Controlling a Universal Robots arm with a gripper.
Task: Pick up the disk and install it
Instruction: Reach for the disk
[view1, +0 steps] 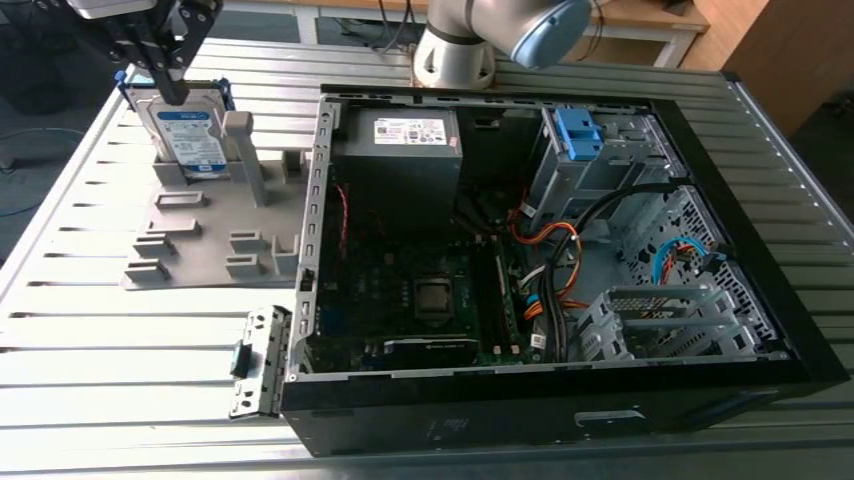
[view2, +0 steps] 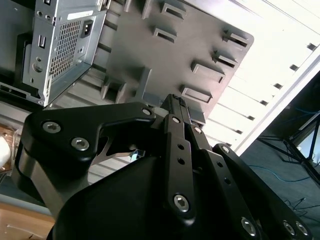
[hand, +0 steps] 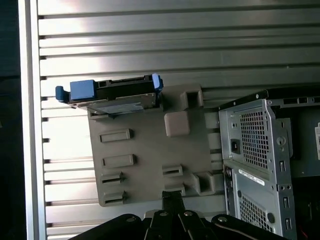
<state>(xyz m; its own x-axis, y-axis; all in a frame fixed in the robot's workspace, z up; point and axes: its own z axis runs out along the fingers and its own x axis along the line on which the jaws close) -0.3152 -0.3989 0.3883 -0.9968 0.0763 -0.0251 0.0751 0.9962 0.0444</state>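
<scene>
The disk (view1: 187, 135) stands on edge in a slot of the grey holder (view1: 200, 240) at the exterior view's far left, its white-and-blue label facing the camera. The first wrist view sees it from above, the disk (hand: 112, 97) with blue bracket tabs at both ends at one edge of the holder (hand: 150, 150). My gripper (view1: 167, 88) hangs just over the disk's top edge, fingers drawn together to a point. In both wrist views the gripper (view2: 176, 102) (hand: 172, 199) looks shut with nothing between its fingers, over the holder (view2: 165, 55).
An open computer case (view1: 787, 290) lies on the slatted metal table, with the power supply (view1: 400, 140), a blue latch (view1: 577, 132), cables and a metal drive cage (view1: 654, 330) inside. A loose metal strip (view1: 254, 360) lies by the case's front corner. The arm's base (view1: 454, 50) stands behind.
</scene>
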